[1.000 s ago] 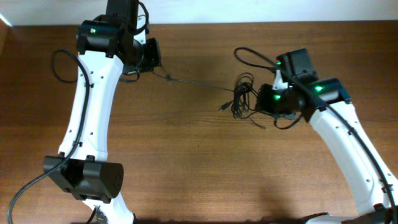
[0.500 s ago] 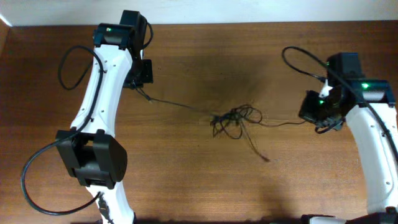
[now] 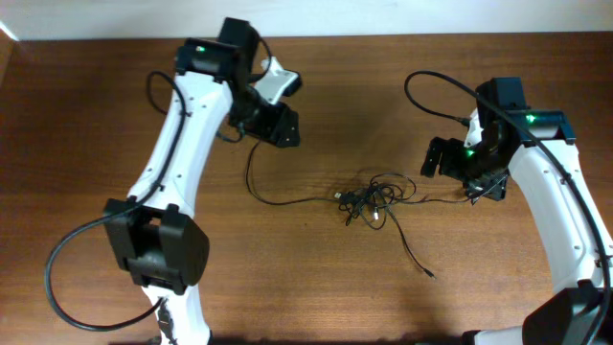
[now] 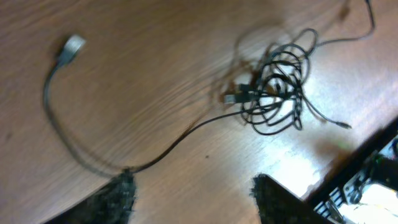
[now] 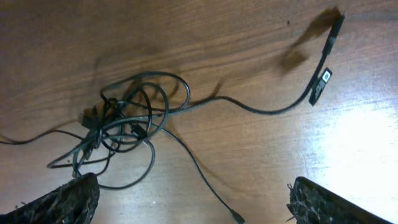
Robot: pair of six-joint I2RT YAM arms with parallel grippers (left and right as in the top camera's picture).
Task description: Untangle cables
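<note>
The cables (image 3: 369, 199) lie as a knotted black clump at mid-table. One strand runs left to a plug (image 4: 73, 45), one runs right to a flat plug (image 5: 320, 84), and a thin one trails toward the front (image 3: 431, 274). My left gripper (image 3: 276, 125) hovers up-left of the clump, open and holding nothing; in the left wrist view the clump (image 4: 273, 87) lies ahead of the left gripper (image 4: 193, 200). My right gripper (image 3: 437, 158) hangs to the right of the clump, wide open and holding nothing. In the right wrist view the clump (image 5: 124, 124) sits ahead-left of the right gripper (image 5: 193, 205).
The brown wooden table (image 3: 306, 287) carries only the cords. The white arms' own thick black cables loop near each wrist (image 3: 431, 81). The table's back edge meets a white wall (image 3: 383, 14).
Both grippers were shut on cord ends and pulling them apart; both have now opened and let go. The strands have gone slack on the table, and both grippers have shifted inward toward the clump.
</note>
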